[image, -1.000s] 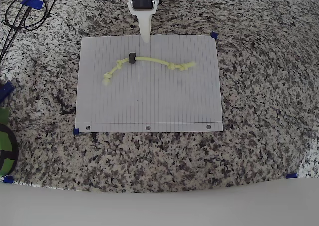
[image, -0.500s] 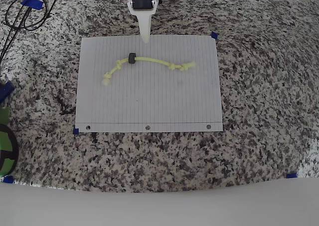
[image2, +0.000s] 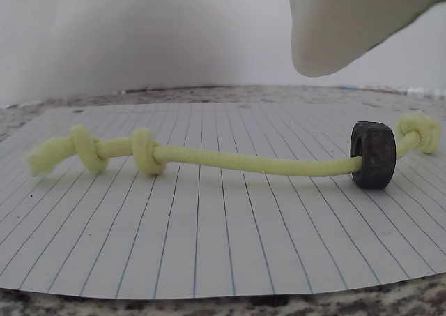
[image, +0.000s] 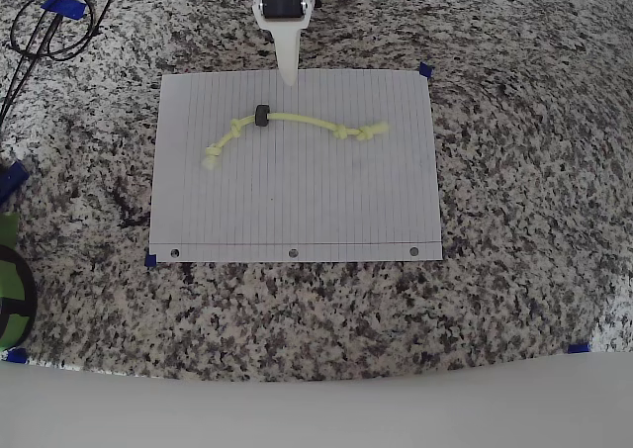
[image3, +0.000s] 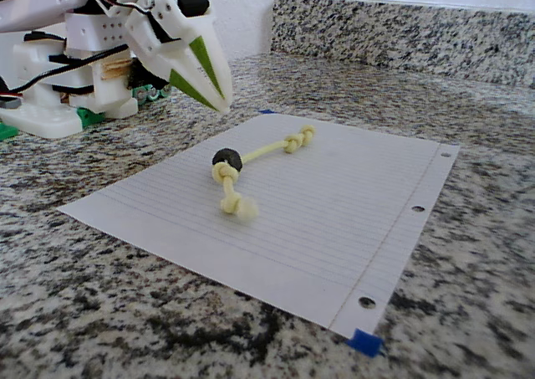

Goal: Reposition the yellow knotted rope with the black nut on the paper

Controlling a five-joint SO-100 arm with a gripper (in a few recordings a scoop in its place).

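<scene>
Overhead view: arm low, jaws clenched, empty, tip over paper (image: 297, 201) edge.

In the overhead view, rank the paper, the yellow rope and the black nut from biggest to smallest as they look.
1. The paper, by far the largest.
2. The yellow rope, spanning well over half the paper's width.
3. The black nut, a small ring on the rope.

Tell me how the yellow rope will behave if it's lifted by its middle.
The yellow rope lies in a loose curve, so it is probably floppy and its ends would droop. The black nut is only threaded on, so it may slide towards a knot. It looks light.
</scene>
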